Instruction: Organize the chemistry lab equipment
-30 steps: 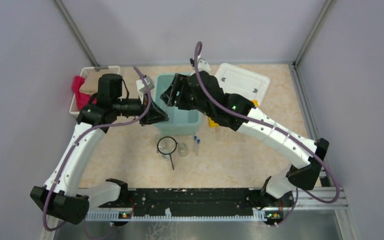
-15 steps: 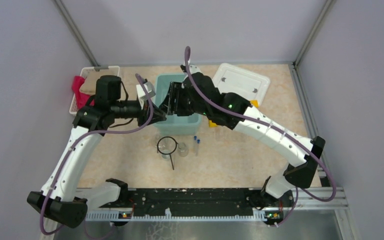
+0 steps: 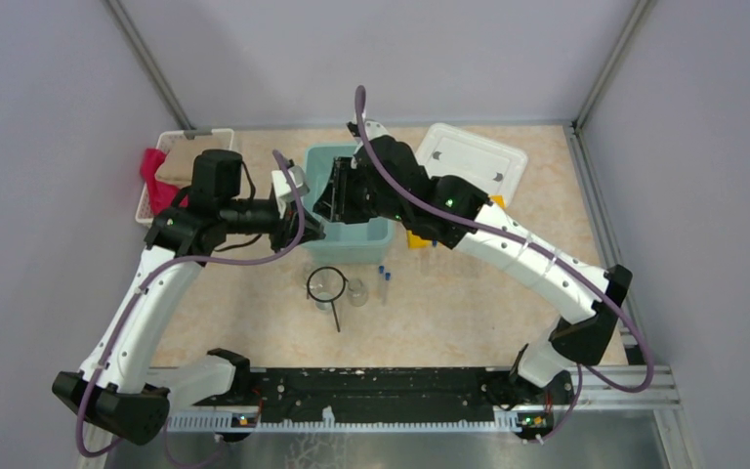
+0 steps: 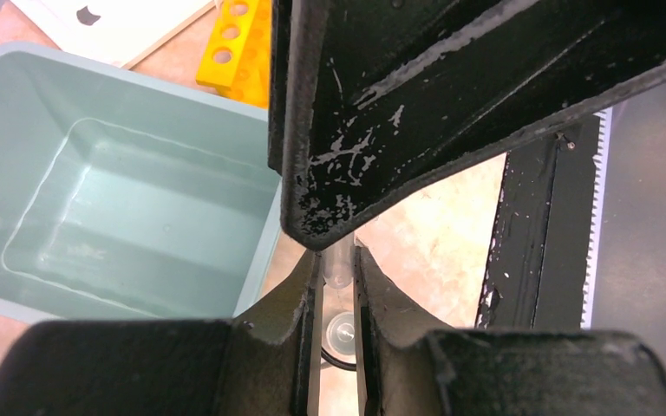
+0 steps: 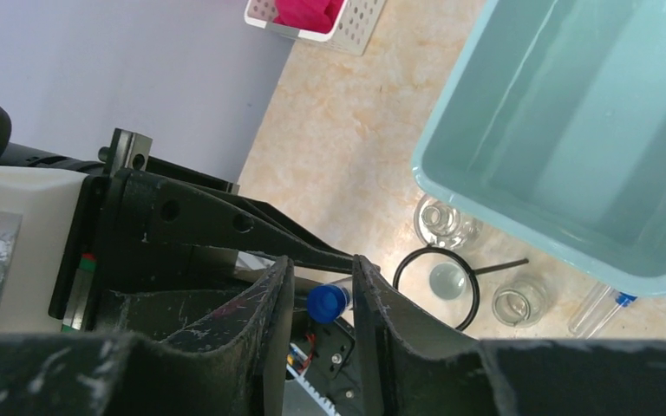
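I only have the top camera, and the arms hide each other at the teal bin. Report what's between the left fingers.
Observer: A thin clear test tube, pinched between the left fingers.
Operator: Now the other arm.
Observer: The right fingers flank its blue cap; whether they have clamped it, I cannot tell.
Operator: Now the contents.
Observer: In the left wrist view the teal bin shows a bare floor, nothing in it.

a table point(image 3: 430, 322) with a beige marbled top stands under soft even light, plain pale lilac walls point(image 3: 371, 49) behind and beside it, grey metal posts point(image 3: 146, 59) at its far corners, a black rail point(image 3: 381, 396) along its near edge.
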